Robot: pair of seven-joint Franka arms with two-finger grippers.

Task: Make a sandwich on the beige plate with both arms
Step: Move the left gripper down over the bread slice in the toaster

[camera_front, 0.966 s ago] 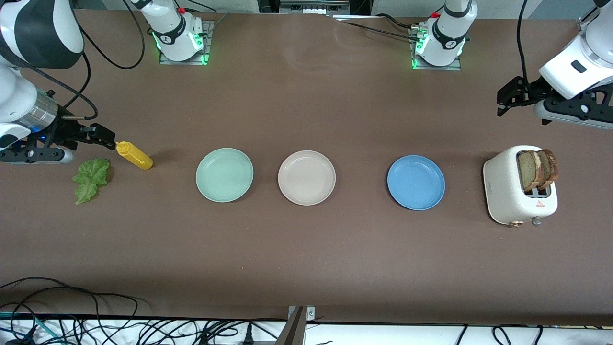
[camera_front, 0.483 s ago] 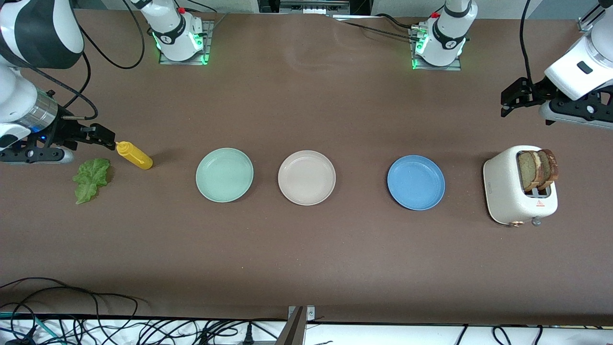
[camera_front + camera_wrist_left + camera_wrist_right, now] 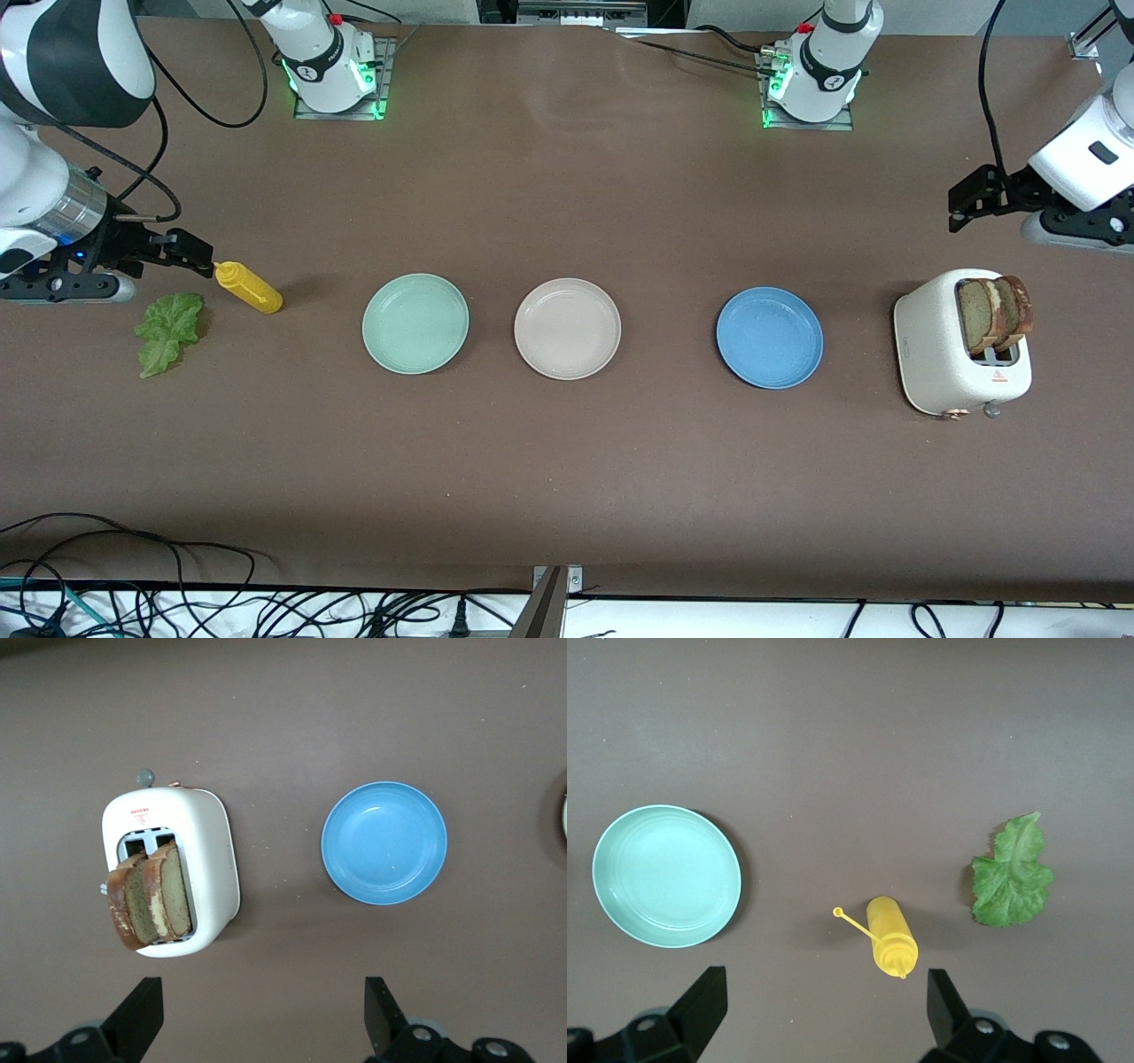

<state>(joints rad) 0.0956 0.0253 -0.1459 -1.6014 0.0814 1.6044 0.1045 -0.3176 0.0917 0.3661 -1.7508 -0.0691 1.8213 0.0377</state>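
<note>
The beige plate [image 3: 567,329] sits empty mid-table between two other plates. Two browned bread slices [image 3: 997,315] [image 3: 151,904] stand upright in the white toaster [image 3: 939,354] [image 3: 208,859] at the left arm's end of the table. A green lettuce leaf [image 3: 168,332] [image 3: 1013,873] lies flat at the right arm's end. My left gripper [image 3: 959,208] [image 3: 263,1019] hangs open and empty over bare table close to the toaster. My right gripper [image 3: 199,251] [image 3: 824,1014] is open and empty high over the table, well clear of the yellow bottle.
A mint-green plate [image 3: 415,323] [image 3: 666,875] and a blue plate [image 3: 769,337] [image 3: 384,843] flank the beige one. The yellow squeeze bottle [image 3: 250,287] [image 3: 891,946] stands upright beside the lettuce. Cables run along the table edge nearest the front camera.
The left arm has drawn its gripper toward its own end of the table, staying open. The right arm has not moved.
</note>
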